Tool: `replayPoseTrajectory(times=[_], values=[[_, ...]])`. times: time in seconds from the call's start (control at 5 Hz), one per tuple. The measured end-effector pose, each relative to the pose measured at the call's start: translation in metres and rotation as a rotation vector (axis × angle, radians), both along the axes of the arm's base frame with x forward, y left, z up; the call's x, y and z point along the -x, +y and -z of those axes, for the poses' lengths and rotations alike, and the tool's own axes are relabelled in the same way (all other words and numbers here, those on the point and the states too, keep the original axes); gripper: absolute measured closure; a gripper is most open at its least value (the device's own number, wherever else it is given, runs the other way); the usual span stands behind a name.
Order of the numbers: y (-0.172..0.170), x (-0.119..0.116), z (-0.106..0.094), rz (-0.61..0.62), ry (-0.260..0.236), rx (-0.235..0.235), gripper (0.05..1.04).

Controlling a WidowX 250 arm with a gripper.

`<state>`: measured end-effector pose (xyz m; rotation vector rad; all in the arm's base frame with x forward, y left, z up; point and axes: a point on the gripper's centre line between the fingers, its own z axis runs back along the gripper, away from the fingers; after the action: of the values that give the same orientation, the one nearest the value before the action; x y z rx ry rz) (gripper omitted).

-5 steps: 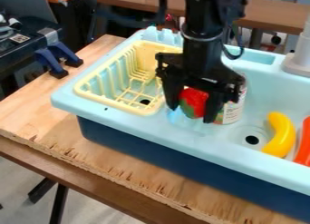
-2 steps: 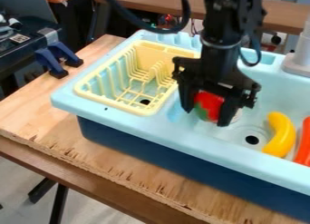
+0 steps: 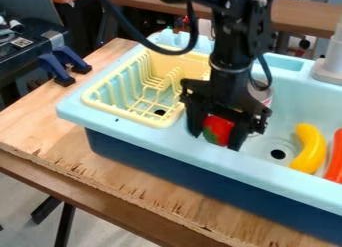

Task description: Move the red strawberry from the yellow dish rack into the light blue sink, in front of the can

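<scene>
A red toy strawberry with a green patch is gripped between the two fingers of the black gripper, which hangs over the front part of a pale blue toy sink. The fingers are closed on it, one on each side. Whether its underside touches the sink cannot be told.

Over the last second the arm first carried the strawberry to the right in the view, then back to the left and lower in the picture, toward the sink's front edge. The strawberry stayed in the grip throughout, so the hold looks secure and the toy has not been let go. Whether that last shift brought it down or only nearer the camera is hard to judge.

Just behind the gripper, the upper part of a can shows again after being mostly hidden by the arm. To the left, the yellow dish rack sits where it was, with the strawberry outside it, beyond its right side. To the right, a yellow toy banana lies curved beside the dark drain hole, and an orange-red object is cut off by the picture's edge; neither has moved
</scene>
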<state>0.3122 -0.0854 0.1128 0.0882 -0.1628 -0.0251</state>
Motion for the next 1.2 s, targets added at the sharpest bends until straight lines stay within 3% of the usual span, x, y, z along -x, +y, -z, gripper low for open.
replayPoseTrajectory(times=[0.4,0.8,1.0,1.2], values=[[-0.002,-0.006,0.009,0.000,0.008,-0.003,0.253],[-0.008,0.002,0.014,-0.008,0.048,0.030,0.070],[-0.009,0.005,0.003,-0.029,0.021,0.048,0.073],[-0.012,0.008,-0.023,-0.029,-0.008,0.063,0.075]])
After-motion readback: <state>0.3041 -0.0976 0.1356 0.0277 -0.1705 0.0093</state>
